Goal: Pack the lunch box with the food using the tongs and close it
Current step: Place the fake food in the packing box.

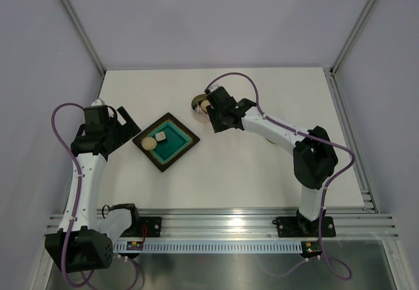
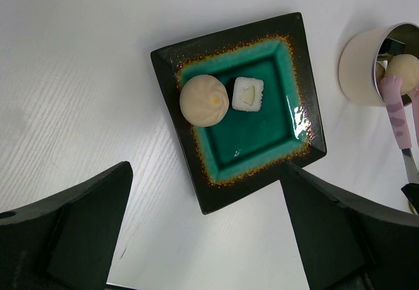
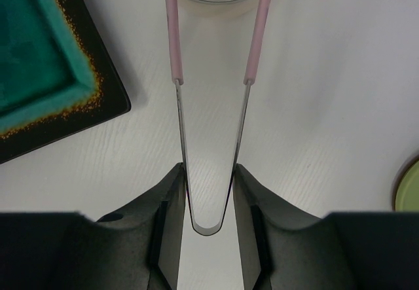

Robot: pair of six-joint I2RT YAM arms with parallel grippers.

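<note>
My right gripper (image 3: 209, 172) is shut on the bend end of the pale pink tongs (image 3: 173, 41). Their two arms stand spread, and the tips reach over the steel lunch box (image 2: 360, 67), which holds beige food (image 2: 401, 71). From above, the right gripper (image 1: 219, 112) sits beside the lunch box (image 1: 198, 104). A dough ball (image 2: 204, 99) and a pale cube (image 2: 248, 94) lie in the dark tray (image 2: 298, 61) with the teal inside. My left gripper (image 2: 206, 179) hangs open beside the tray's left corner, holding nothing. The light-green lid (image 3: 409, 185) lies on the table to the right.
The tray (image 1: 186, 133) lies between the two arms, left of the lunch box. White walls and metal frame posts bound the table at the back and sides. A rail (image 1: 222, 221) runs along the near edge.
</note>
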